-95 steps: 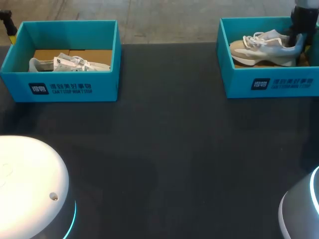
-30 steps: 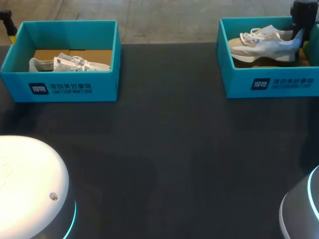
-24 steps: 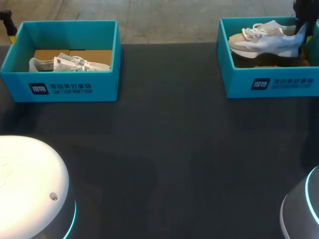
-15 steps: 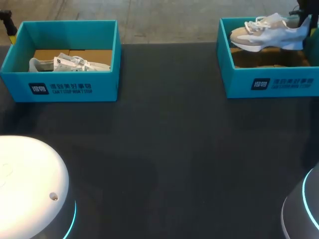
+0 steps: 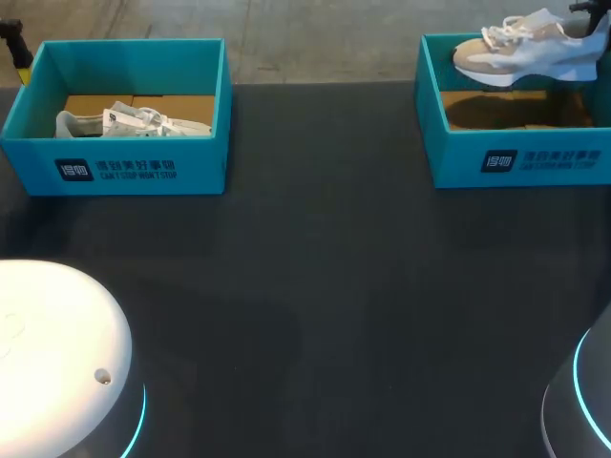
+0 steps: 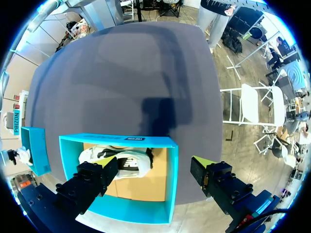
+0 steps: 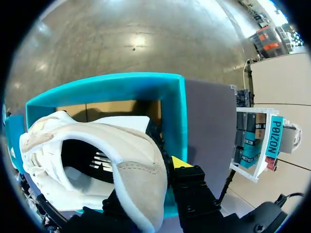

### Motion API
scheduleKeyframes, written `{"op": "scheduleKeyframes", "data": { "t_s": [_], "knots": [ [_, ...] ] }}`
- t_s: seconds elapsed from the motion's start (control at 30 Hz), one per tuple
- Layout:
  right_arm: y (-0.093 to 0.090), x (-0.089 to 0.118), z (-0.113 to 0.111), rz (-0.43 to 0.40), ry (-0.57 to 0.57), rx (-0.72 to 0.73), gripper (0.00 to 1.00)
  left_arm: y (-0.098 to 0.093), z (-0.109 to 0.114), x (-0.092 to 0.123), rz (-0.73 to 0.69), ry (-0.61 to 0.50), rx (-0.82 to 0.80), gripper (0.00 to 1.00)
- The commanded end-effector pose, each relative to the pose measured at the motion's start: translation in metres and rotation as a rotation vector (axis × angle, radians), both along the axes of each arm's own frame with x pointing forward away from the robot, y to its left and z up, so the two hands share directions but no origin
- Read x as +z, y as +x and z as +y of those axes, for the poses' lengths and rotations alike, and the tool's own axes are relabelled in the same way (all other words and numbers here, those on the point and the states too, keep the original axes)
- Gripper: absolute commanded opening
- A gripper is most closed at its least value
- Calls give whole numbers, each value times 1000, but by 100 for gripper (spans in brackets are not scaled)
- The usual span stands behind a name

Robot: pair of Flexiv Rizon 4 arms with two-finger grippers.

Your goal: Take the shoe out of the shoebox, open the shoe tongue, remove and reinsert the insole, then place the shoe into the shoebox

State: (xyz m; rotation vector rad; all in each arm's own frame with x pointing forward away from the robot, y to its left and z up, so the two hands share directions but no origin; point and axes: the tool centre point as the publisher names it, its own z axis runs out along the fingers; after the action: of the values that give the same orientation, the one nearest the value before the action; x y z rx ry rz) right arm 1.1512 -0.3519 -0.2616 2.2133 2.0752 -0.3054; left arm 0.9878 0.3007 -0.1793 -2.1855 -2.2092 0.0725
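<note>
Beige shoe (image 5: 520, 52) is pinched by the heel alone in the right gripper (image 7: 166, 170), above the far-right box (image 5: 516, 157); the left gripper (image 6: 153, 172) is spread wide. A slip or toe snag on the rim may be caused.

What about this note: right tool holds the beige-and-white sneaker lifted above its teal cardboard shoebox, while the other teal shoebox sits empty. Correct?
One error: the other teal cardboard shoebox is not empty; the head view shows a white lace-up sneaker lying in it. The rest stands.

Blk yellow-tipped fingers (image 6: 87, 187), white arms (image 5: 52, 343).
</note>
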Motion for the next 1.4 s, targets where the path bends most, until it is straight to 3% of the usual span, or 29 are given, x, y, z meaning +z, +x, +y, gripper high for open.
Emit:
{"op": "scheduleKeyframes", "data": {
  "t_s": [0.03,0.5,0.87,1.17,1.4],
  "knots": [
    [-12,13,2,-30,-5,9,0,0,1,1,0,1,-1,100],
    [-21,62,9,-74,-31,12,0,0,1,1,0,1,-1,100],
    [-32,109,18,-57,-31,-5,0,0,1,1,0,1,-1,100],
    [-77,150,49,-62,-49,-30,0,0,1,1,0,1,-1,100],
    [-141,172,94,-109,-68,-42,0,0,1,1,0,1,-1,100]
  ]
}}
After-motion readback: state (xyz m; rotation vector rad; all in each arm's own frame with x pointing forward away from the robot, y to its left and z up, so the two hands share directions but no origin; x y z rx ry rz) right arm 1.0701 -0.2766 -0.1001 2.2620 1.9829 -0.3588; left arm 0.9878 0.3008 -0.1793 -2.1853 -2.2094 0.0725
